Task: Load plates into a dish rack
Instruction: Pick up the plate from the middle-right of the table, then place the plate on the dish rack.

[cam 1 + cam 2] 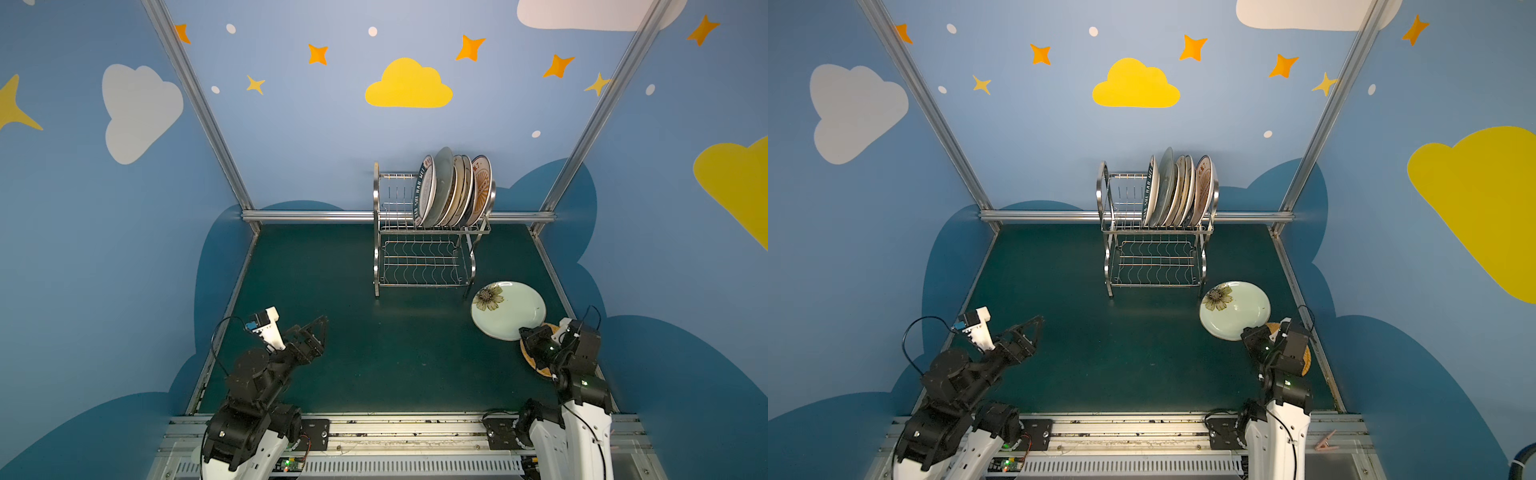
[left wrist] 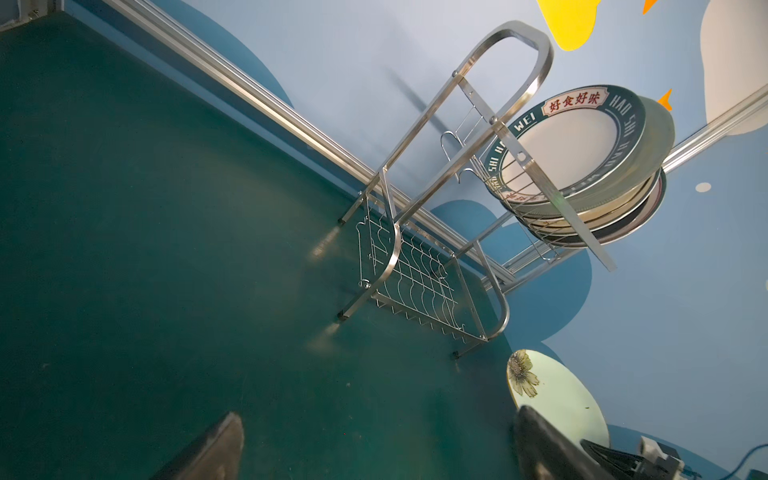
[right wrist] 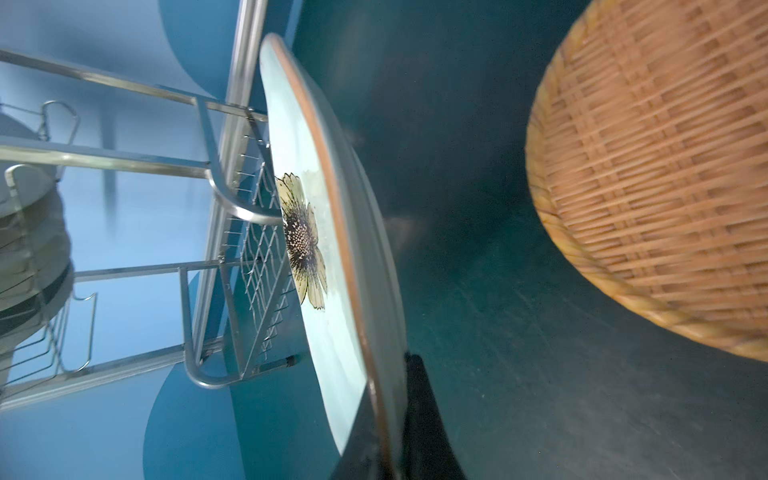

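Note:
The dish rack [image 1: 428, 249] [image 1: 1156, 249] stands at the back of the green mat. Several plates [image 1: 453, 191] [image 1: 1179, 191] stand upright in its top shelf, a green-lettered one [image 2: 573, 145] at the left end. The lower shelf holds nothing. My right gripper [image 1: 524, 332] [image 1: 1248, 332] [image 3: 388, 415] is shut on the near rim of a pale green plate with a flower [image 1: 509, 309] [image 1: 1235, 309] [image 3: 328, 332], held just right of the rack. An orange woven-look plate [image 1: 536, 365] [image 3: 665, 166] lies on the mat under that arm. My left gripper [image 1: 318, 328] [image 1: 1034, 326] [image 2: 379, 413] stands open over the front left mat.
Aluminium rails [image 1: 316, 216] edge the mat at the back and sides, with blue painted walls behind. The rack's left half of the top shelf [image 1: 395, 199] has free slots. A pink clip [image 1: 1325, 441] lies outside the mat at front right.

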